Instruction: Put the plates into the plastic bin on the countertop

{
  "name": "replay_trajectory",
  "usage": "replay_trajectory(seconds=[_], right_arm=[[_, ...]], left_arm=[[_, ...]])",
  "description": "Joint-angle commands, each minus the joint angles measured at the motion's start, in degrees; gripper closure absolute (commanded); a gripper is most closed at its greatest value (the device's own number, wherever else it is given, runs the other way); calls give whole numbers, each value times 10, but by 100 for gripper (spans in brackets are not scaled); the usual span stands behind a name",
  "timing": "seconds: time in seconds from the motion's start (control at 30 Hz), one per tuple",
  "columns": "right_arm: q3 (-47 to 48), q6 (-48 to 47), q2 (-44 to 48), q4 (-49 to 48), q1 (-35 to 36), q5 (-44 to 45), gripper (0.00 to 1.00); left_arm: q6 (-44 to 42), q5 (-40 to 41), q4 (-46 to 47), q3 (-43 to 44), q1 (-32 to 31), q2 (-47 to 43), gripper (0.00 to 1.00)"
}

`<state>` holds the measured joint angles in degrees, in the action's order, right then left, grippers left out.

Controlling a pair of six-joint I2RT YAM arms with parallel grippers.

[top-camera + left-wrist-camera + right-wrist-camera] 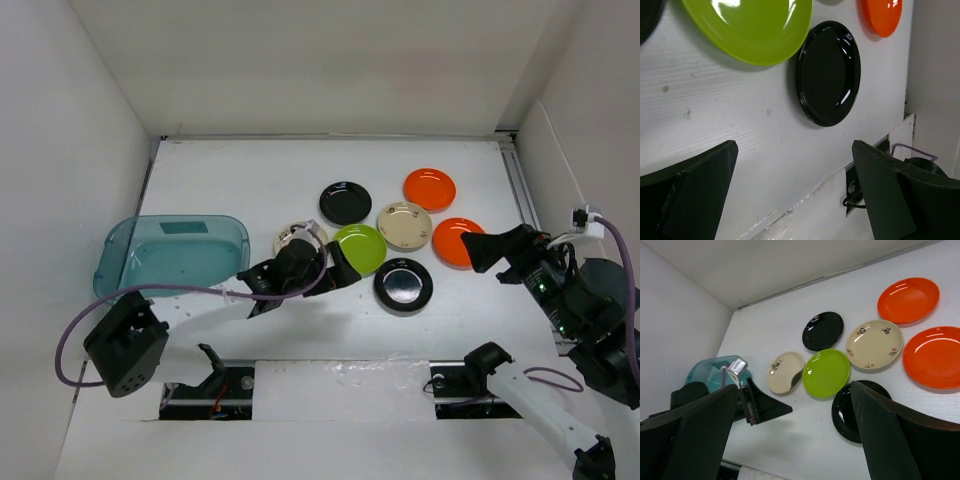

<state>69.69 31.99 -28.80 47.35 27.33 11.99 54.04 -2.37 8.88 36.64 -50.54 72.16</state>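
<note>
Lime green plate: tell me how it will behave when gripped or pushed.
The lime green plate looks rigid and glossy, so probably slippery in a pinch. Its shallow rim lies low on the countertop, so it would likely slide when pushed, not tip or roll.

Plain white walls point(300, 60) stand along the far, left and right edges of the flat white countertop point(240, 170).

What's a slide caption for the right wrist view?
Open right gripper overlooks seven plates on the white countertop, teal bin at left.
</note>
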Motion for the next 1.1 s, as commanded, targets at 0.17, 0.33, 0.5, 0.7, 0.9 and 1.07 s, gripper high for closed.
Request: replay_trajectory(seconds=[0.17, 0.33, 0.5, 0.7, 0.9, 1.07], right_arm=[[-13, 15, 10, -46, -3, -59, 0], [-1, 15, 16, -39, -3, -65, 0], [5, 15, 33, -29, -3, -65, 0], [16, 15, 51, -18, -3, -60, 0], [16, 15, 56, -18, -3, -60, 0], [16, 15, 56, -18, -3, -60, 0]], left_arm=[[23, -24, 156, 31, -63, 153, 0], [55, -18, 166, 69, -75, 244, 2], [68, -7, 177, 90, -81, 294, 19], [95, 19, 151, 113, -86, 318, 48], [95, 26, 123, 126, -86, 337, 68], [106, 33, 123, 126, -86, 348, 70]])
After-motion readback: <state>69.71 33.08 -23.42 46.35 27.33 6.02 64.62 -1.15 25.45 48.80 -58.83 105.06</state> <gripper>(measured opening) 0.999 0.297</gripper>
